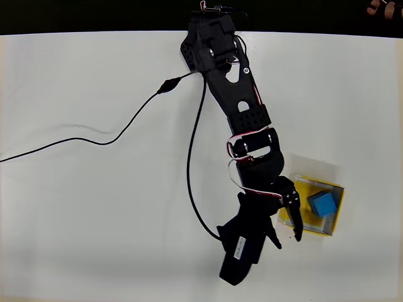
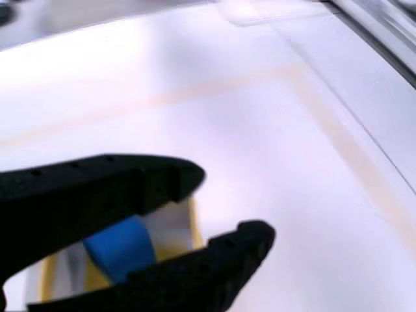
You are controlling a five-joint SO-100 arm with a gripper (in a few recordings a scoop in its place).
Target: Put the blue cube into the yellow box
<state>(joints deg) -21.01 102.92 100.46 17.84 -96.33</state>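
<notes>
Already the blue cube (image 1: 322,204) is sitting inside the yellow box (image 1: 335,214), near the right side of the white table (image 1: 94,207) as my overhead view is showing it. I am reading the cube as resting on the box's yellow floor, apart from the fingers. My gripper (image 1: 288,238) is hanging over the box's left rim with its jaws spread and nothing between them; one fingertip is lying across the left edge of the box, the other just outside it.

From above I am also seeing the black arm (image 1: 242,119) reaching diagonally across the table and a black cable (image 1: 189,170) trailing over the surface. My wrist view is giving me the close angle: the two black fingers (image 2: 97,188) are framing the cube (image 2: 120,247), and a yellow wall of the box (image 2: 192,224) is showing between them, blurred.
</notes>
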